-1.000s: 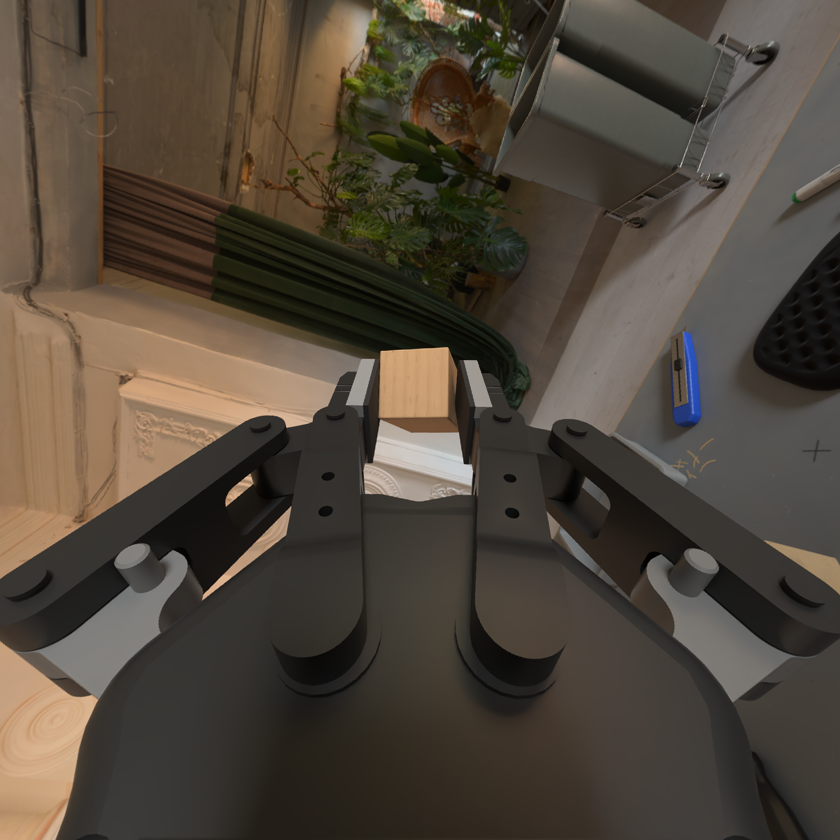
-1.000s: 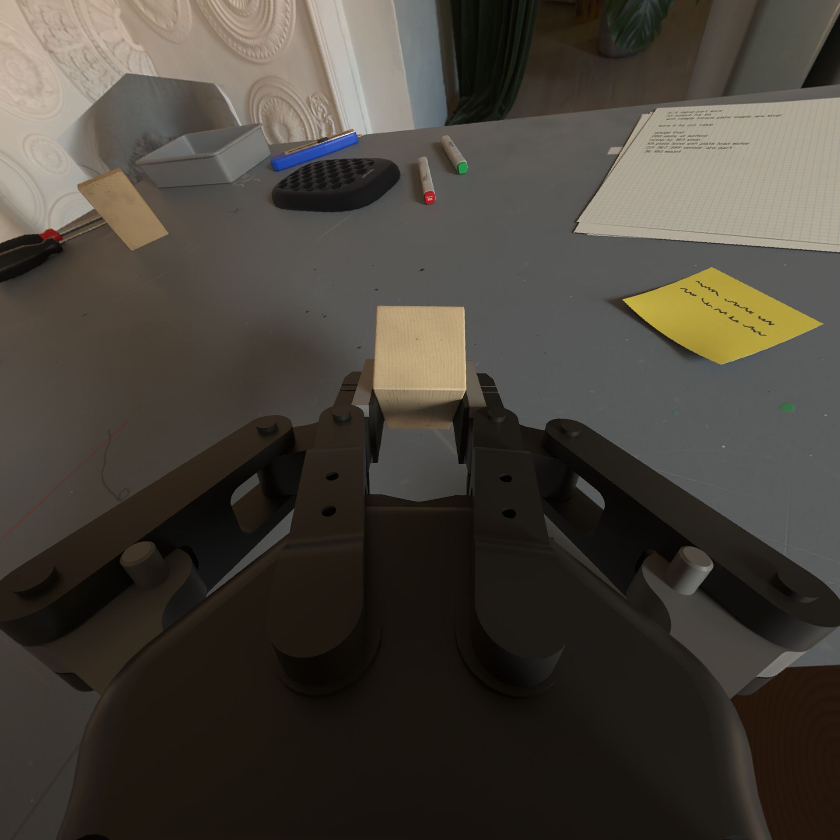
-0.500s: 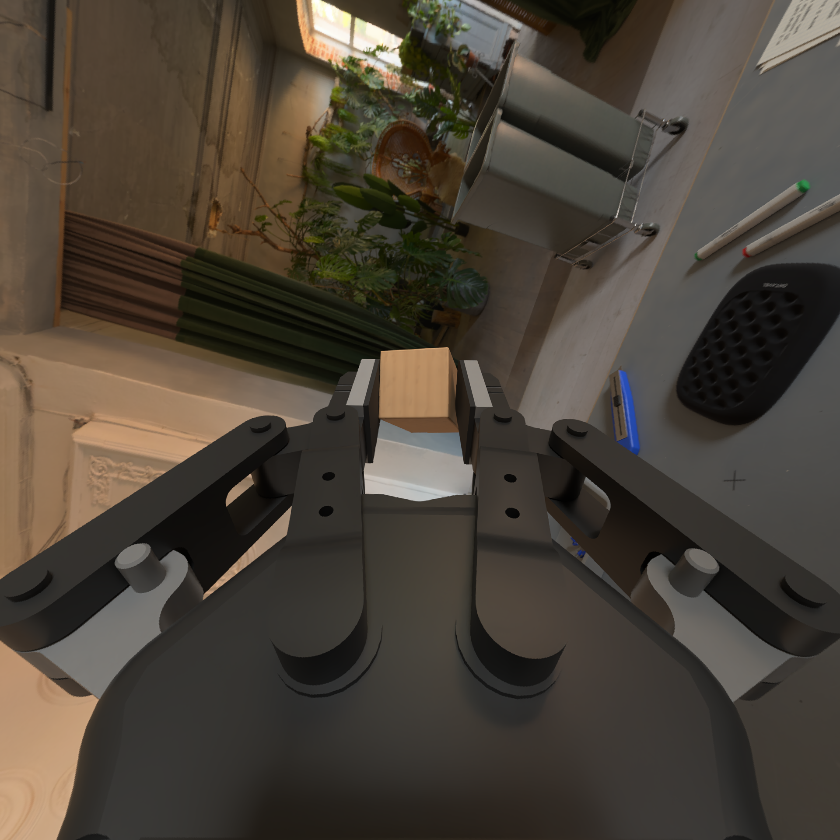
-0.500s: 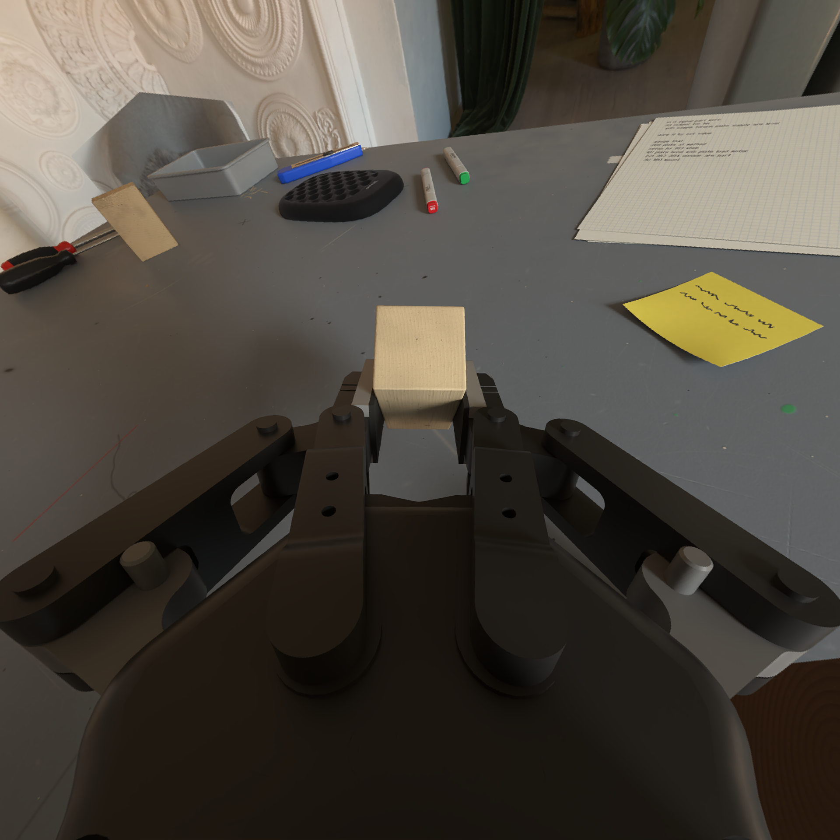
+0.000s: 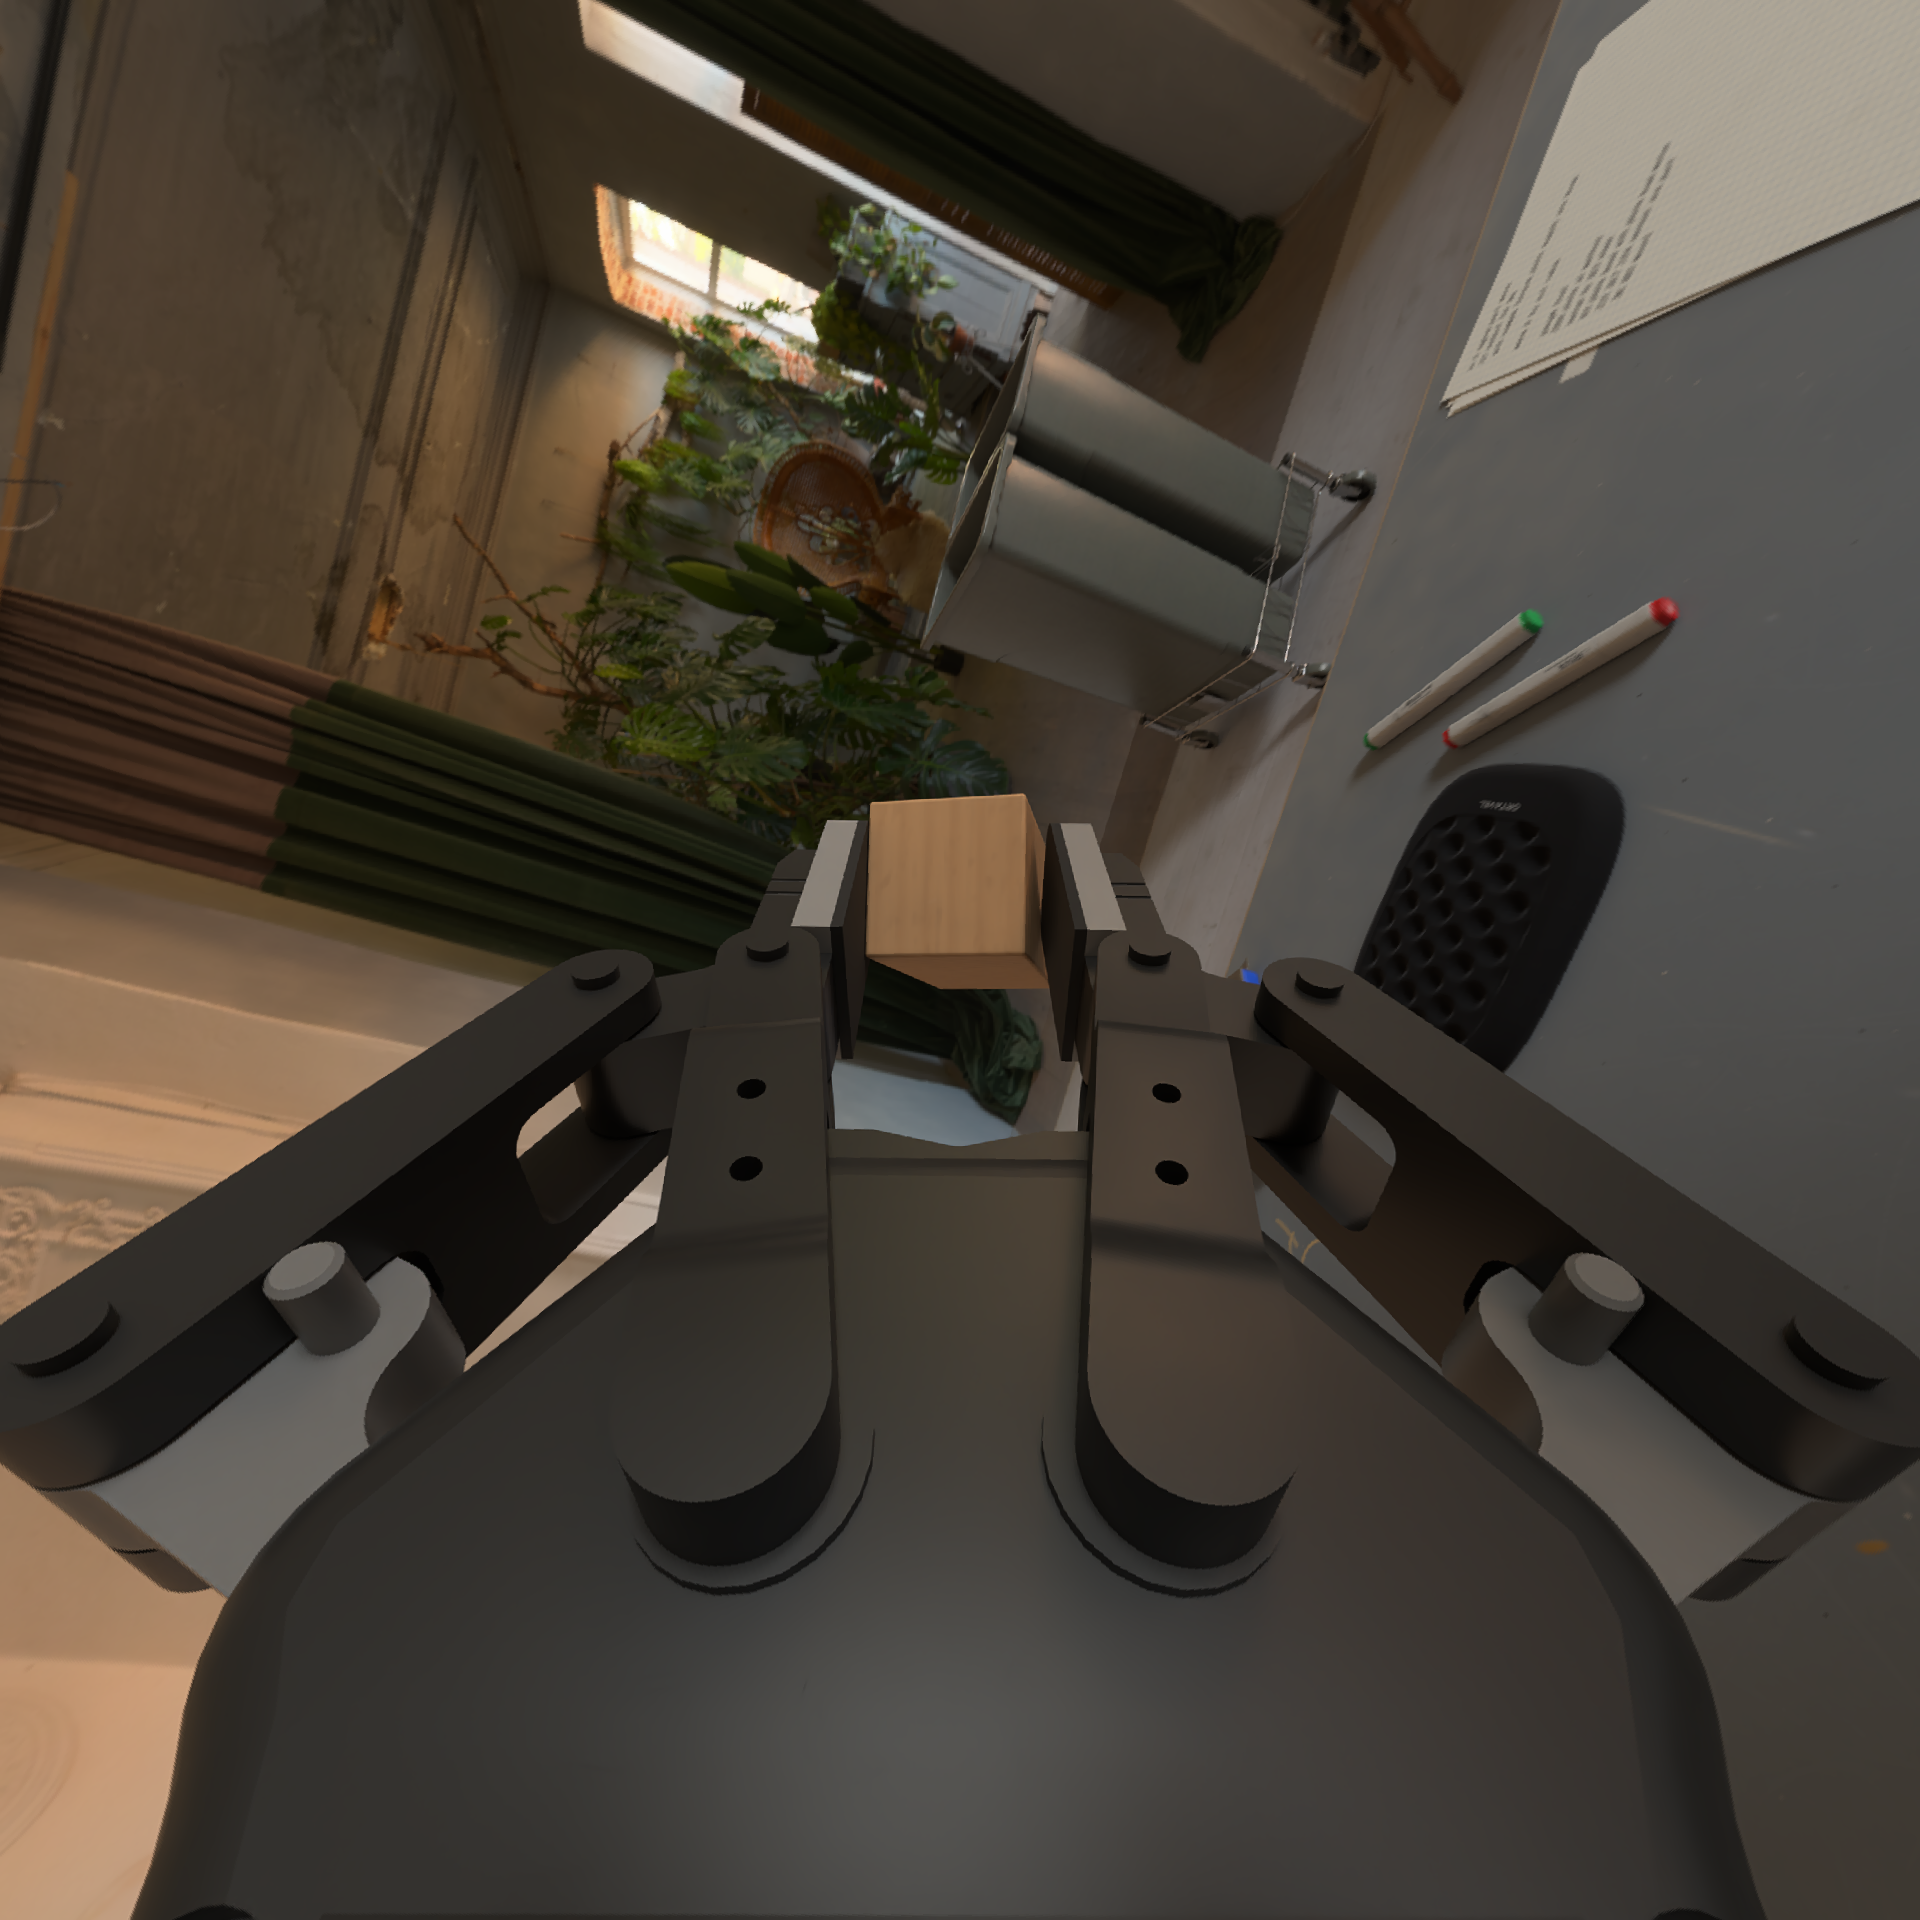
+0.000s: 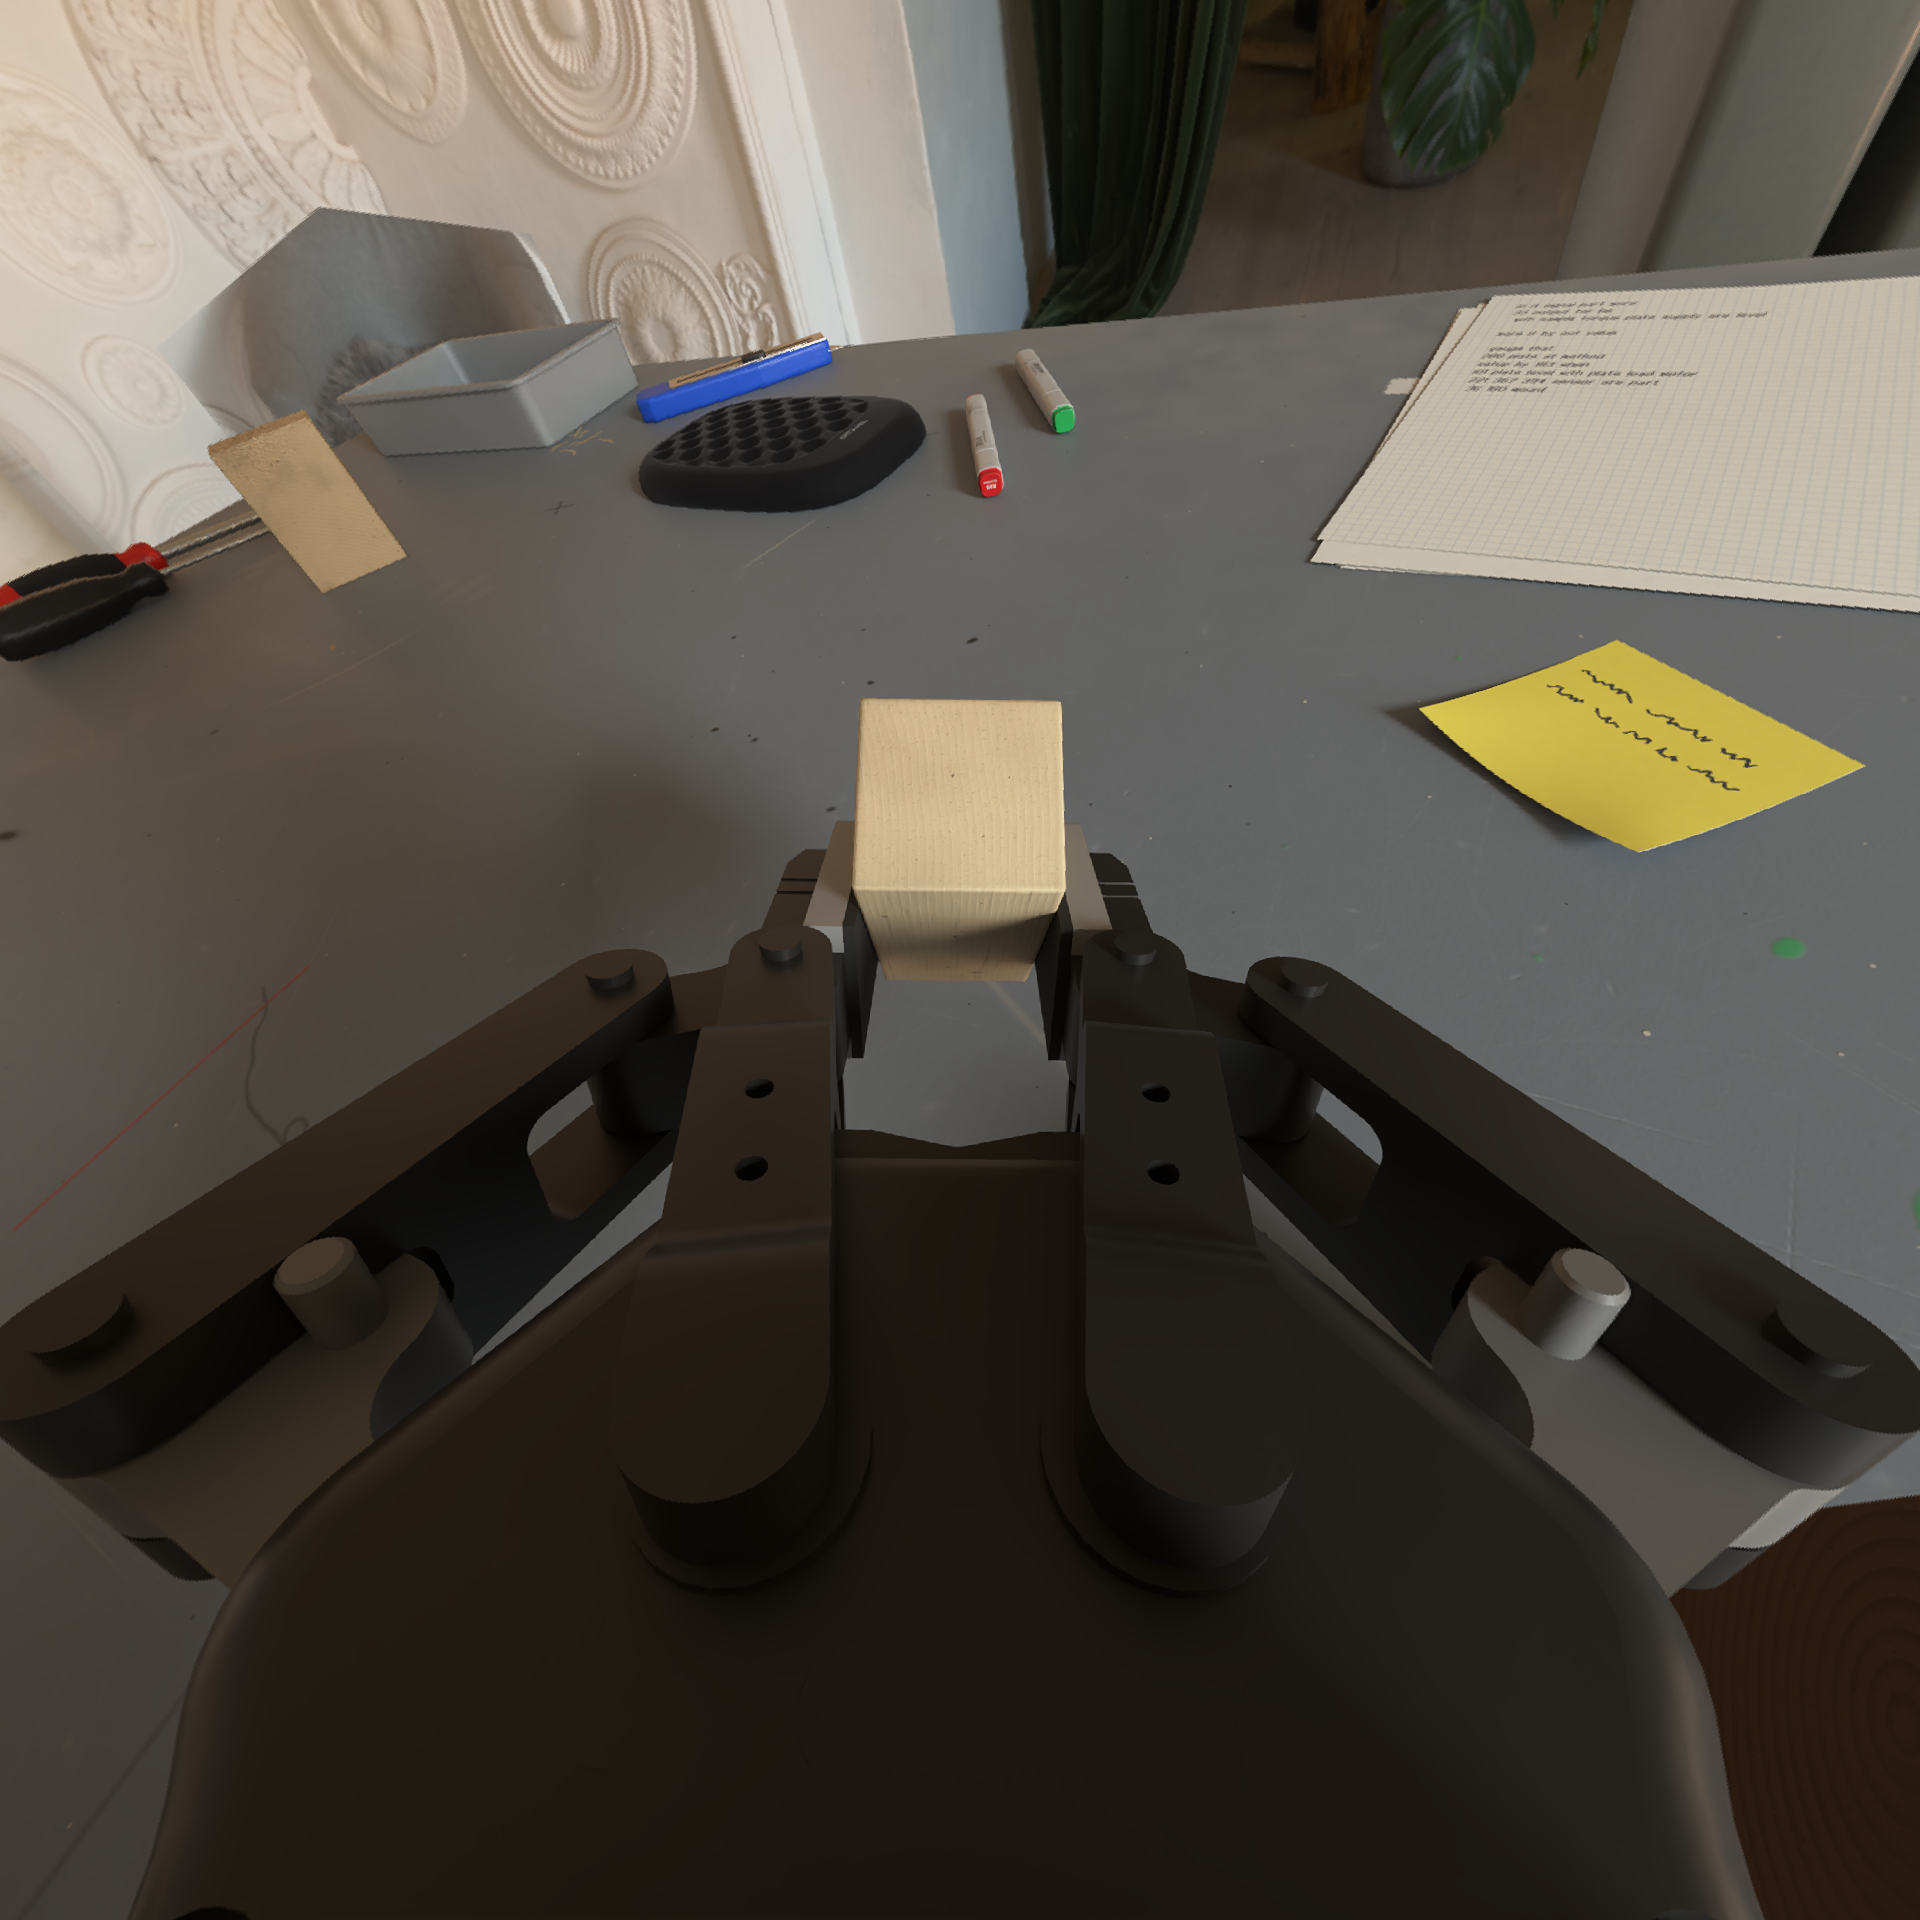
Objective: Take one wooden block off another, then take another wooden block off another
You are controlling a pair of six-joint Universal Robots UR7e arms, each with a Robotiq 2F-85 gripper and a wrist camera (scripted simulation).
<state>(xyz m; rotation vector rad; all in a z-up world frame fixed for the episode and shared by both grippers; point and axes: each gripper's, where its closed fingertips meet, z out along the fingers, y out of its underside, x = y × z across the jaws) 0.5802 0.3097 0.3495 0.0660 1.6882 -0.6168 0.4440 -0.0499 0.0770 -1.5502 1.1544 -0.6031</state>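
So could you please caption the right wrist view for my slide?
Right gripper holds a pale wooden block above the grey table.

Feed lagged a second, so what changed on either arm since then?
The left gripper swung along the table: the markers and paper came into its view. The right gripper pulled back slightly. Nothing was grasped or released: left stays shut on its brown block, right on its pale block.
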